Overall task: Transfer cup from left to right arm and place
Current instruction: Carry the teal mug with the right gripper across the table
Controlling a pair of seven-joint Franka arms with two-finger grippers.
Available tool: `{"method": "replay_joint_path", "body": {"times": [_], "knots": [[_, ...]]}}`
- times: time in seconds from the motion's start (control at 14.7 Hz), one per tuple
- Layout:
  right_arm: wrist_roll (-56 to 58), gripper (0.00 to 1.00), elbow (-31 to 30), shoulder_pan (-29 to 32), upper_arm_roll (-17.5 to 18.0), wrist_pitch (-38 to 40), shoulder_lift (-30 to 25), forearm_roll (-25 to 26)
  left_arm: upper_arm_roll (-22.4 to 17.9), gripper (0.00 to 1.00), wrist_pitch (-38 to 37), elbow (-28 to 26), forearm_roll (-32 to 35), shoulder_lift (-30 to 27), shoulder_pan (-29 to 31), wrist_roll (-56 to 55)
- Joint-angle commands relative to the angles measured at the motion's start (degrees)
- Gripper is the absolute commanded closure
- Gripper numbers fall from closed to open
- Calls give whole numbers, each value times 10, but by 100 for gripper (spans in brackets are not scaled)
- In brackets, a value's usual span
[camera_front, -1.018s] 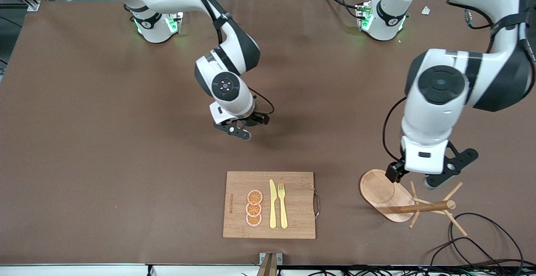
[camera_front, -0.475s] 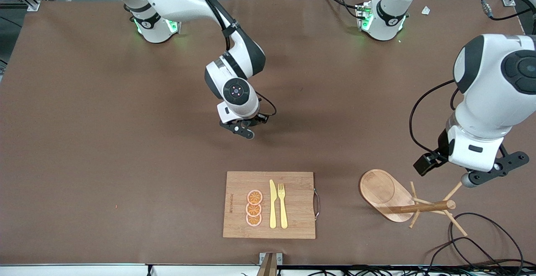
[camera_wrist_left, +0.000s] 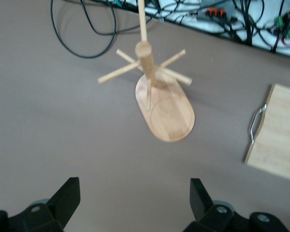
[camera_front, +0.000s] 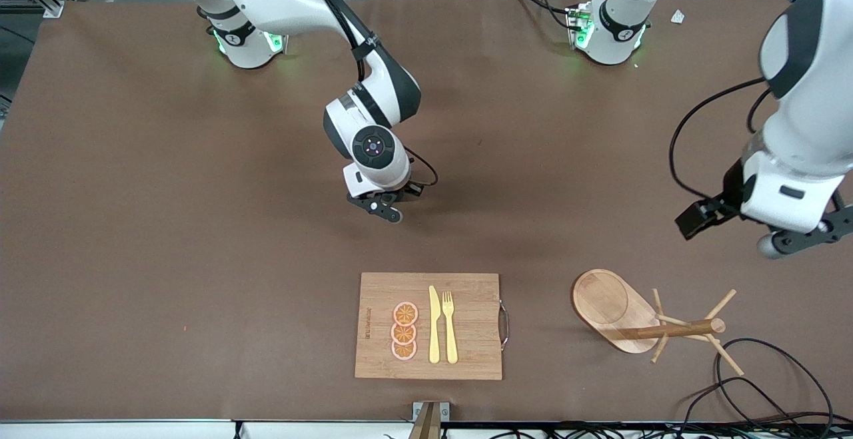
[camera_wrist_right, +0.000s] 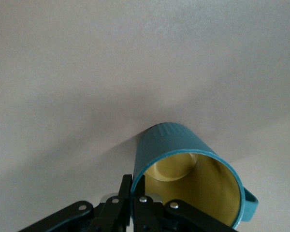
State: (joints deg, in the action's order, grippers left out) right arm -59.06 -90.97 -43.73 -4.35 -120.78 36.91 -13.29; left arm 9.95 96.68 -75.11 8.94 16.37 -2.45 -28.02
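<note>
Gripping the cup (camera_wrist_right: 183, 154) by its rim, the right hand (camera_front: 384, 208) sits in the middle of the front frame, over bare brown worktop (camera_front: 166, 226), in the upper half above the cutting board (camera_front: 473, 352). Its fingers (camera_wrist_right: 142, 205) are closed tight on the cup wall, one inside and one outside, as seen at the bottom of the right wrist frame. The cup is dark teal with ribbed sides, a tan-yellow inside, and a small handle (camera_wrist_right: 250, 200) poking out at the lower edge of that frame. It shows mouth toward the camera with a shadow under it on the worktop; cannot tell if the base touches the surface. In the front frame the cup is hidden under the right hand. The left hand (camera_front: 805, 234) is up in the air at the frame edge toward the left arm's end of the worktop, over bare surface, higher in the frame than the wooden mug tree (camera_front: 673, 330). Its fingers are spread fully wide with nothing between them; both black fingertips (camera_wrist_left: 67, 193) show at the bottom of the left wrist frame, mug tree centre-top there. The cutting board is lower centre in the front frame, carrying three orange slices (camera_front: 404, 331), a yellow knife (camera_front: 434, 326) and a yellow fork (camera_front: 450, 326) side by side. Black cables (camera_front: 766, 372) loop on the worktop in the lower corner near the mug tree.
</note>
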Motion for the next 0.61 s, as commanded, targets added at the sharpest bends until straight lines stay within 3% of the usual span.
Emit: {"method": "replay_joint_path", "body": {"times": [0.0,0.27,0.54], "knots": [[20,100,3,30,-1,3,-21,-2,-1,0,-24,-9,-37,-26,24,70],[140,100,62,126,-9,71,-22,38,2,0,-64,-10,-77,-46,49,108],[278,98,72,227,-9,70,-18,86,-5,0,-93,-44,-82,-95,48,165]]}}
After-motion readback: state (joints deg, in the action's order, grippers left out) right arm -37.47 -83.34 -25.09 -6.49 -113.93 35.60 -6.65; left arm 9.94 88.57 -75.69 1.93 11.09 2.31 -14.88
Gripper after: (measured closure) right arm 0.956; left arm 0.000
